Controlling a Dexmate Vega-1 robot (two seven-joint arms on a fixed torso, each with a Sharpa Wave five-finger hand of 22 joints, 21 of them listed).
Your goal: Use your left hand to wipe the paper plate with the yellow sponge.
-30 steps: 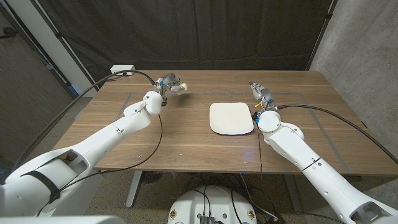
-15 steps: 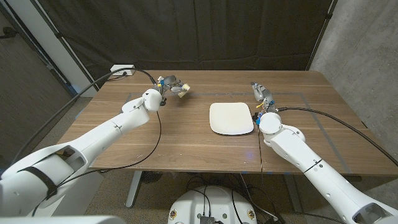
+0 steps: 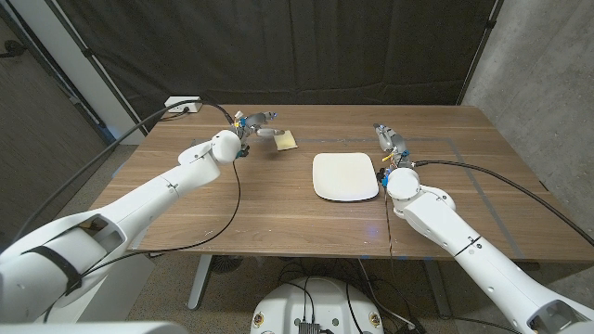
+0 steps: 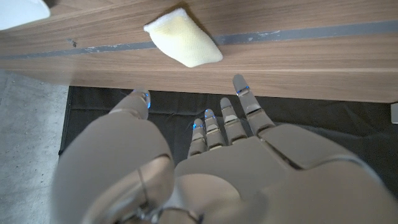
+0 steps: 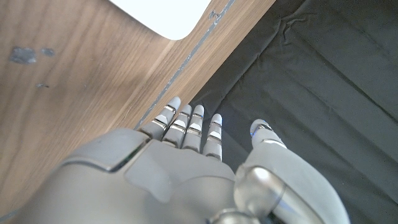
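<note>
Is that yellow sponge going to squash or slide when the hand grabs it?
The sponge looks soft and rounded, so it probably squashes. It seems light and may slide on the smooth table. It lies flat, so rolling seems unlikely.

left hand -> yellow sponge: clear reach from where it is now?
Probably yes. The yellow sponge lies on the table just ahead of the left hand, whose fingers are spread and hold nothing. Nothing stands between them; the paper plate lies off to the side.

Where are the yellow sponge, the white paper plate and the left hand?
yellow sponge (image 3: pixel 287 140), head view, its top face.
white paper plate (image 3: pixel 344 176), head view, its bare middle.
left hand (image 4: pixel 230 155), left wrist view, its back.
</note>
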